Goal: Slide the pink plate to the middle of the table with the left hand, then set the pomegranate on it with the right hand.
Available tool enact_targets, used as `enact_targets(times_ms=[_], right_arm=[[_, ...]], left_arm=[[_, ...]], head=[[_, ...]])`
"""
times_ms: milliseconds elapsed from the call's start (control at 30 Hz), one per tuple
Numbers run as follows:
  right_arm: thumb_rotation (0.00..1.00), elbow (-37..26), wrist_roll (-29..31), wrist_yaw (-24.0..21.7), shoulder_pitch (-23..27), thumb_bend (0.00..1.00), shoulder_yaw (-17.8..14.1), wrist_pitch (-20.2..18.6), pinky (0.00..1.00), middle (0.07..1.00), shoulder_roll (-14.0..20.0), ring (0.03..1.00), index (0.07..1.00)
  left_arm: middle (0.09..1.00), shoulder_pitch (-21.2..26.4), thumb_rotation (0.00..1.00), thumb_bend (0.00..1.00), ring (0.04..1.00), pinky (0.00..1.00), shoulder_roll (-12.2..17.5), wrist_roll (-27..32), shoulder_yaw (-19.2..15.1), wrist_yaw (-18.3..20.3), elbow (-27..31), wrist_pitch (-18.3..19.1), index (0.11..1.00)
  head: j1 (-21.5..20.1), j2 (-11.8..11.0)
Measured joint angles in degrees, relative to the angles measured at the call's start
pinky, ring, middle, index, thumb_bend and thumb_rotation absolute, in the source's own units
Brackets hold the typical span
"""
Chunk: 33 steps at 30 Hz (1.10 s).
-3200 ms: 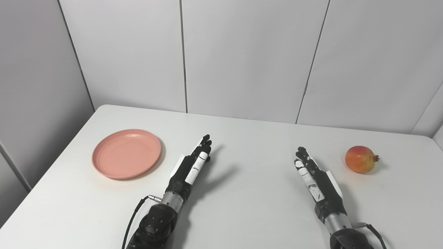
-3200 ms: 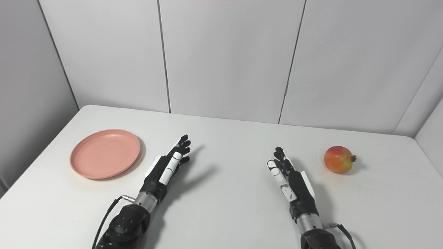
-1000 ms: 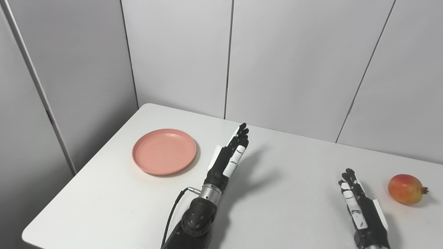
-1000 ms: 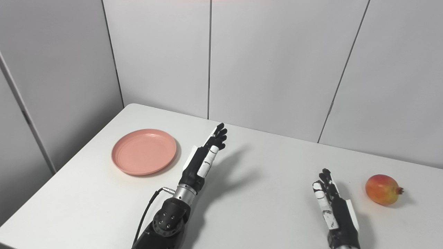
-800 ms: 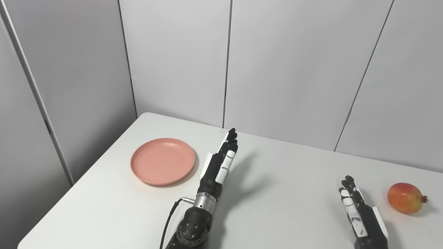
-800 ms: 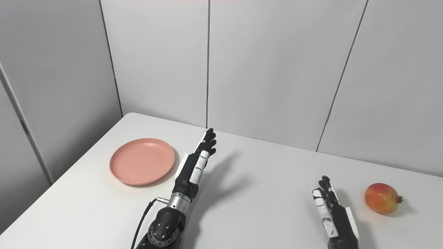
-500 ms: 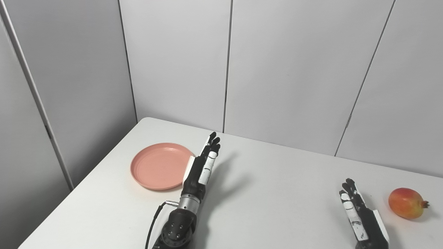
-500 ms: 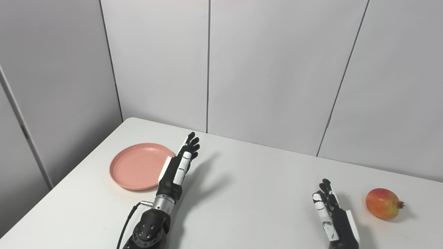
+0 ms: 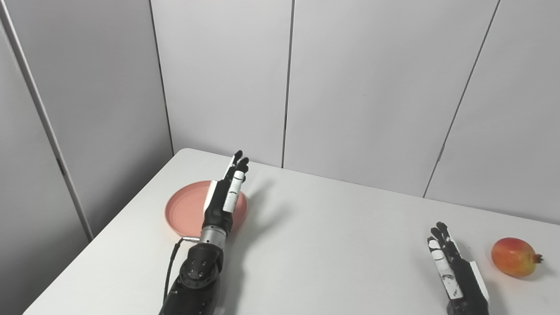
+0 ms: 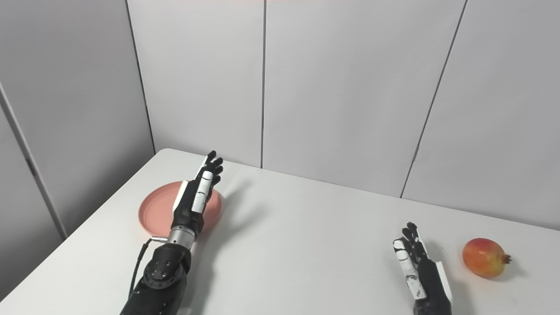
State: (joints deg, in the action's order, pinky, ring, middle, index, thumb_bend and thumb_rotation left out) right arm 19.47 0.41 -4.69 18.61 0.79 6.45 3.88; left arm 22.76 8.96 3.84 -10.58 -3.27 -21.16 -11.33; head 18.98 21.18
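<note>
Left hand (image 9: 225, 194): fingers spread, empty, raised over the pink plate (image 9: 186, 212).
Plate: far-left on table (image 9: 332, 245).
Advice: lower fingertips inside rim, drag gently.
Right hand (image 9: 455, 271): spread, idle beside pomegranate (image 9: 514, 263).

Bright, even light; soft shadows fall right of objs; sharp, no glare.

One pink plate (image 9: 183, 210), one pomegranate (image 9: 515, 263), two hands and one table (image 9: 341, 227)
</note>
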Motion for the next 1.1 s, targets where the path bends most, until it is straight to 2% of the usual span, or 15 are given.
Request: enact_targets(times_ms=[100, 267, 400, 600, 833, 1100], right_arm=[[0.83, 0.2, 0.3, 0.0, 0.1, 0.42, -0.1, 0.0, 1.0, 0.96, 0.1, 0.952, 0.975], [0.85, 1.0, -0.1, 0.0, 0.5, 0.41, 0.0, 0.8, 0.98, 0.96, 0.1, 0.946, 0.975], [0.85, 1.7, -0.1, 0.0, 1.0, 0.4, 0.0, 1.5, 0.98, 0.959, 0.1, 0.944, 0.977], [0.85, 1.8, 0.0, 0.0, 1.0, 0.41, -0.1, 2.0, 0.98, 0.963, 0.3, 0.946, 0.98], [0.83, 2.1, 0.4, -0.1, 1.2, 0.42, -0.1, 2.9, 0.98, 0.961, 0.3, 0.943, 0.977], [0.83, 2.1, 0.4, -0.1, 1.2, 0.42, -0.1, 3.2, 0.98, 0.964, 0.3, 0.946, 0.98]], left_arm=[[0.937, 0.0, 1.0, 0.69, 0.927, 0.91, 1.8, 1.2, -0.8, 0.3, -0.1, -0.1, 0.935], [0.9, 0.0, 1.0, 0.68, 0.893, 0.89, 2.8, 1.7, -1.8, 0.3, 0.2, 1.4, 0.895], [0.868, 0.0, 1.0, 0.69, 0.876, 0.92, 4.2, 1.3, -2.2, 0.2, 1.0, 2.5, 0.862], [0.821, 0.1, 1.0, 0.69, 0.831, 0.83, 6.8, -1.2, -3.4, -2.3, 1.4, 3.8, 0.814], [0.774, 0.1, 1.0, 0.68, 0.769, 0.74, 7.9, -1.8, -4.0, -3.4, 0.1, 3.8, 0.773], [0.77, 0.2, 1.0, 0.67, 0.764, 0.74, 9.7, -3.2, -4.9, -4.8, -2.5, 3.8, 0.768]], head=[[0.1, -0.1], [0.5, -0.4], [0.5, -0.4], [0.7, -0.4], [1.2, -0.5], [1.7, -0.5]])
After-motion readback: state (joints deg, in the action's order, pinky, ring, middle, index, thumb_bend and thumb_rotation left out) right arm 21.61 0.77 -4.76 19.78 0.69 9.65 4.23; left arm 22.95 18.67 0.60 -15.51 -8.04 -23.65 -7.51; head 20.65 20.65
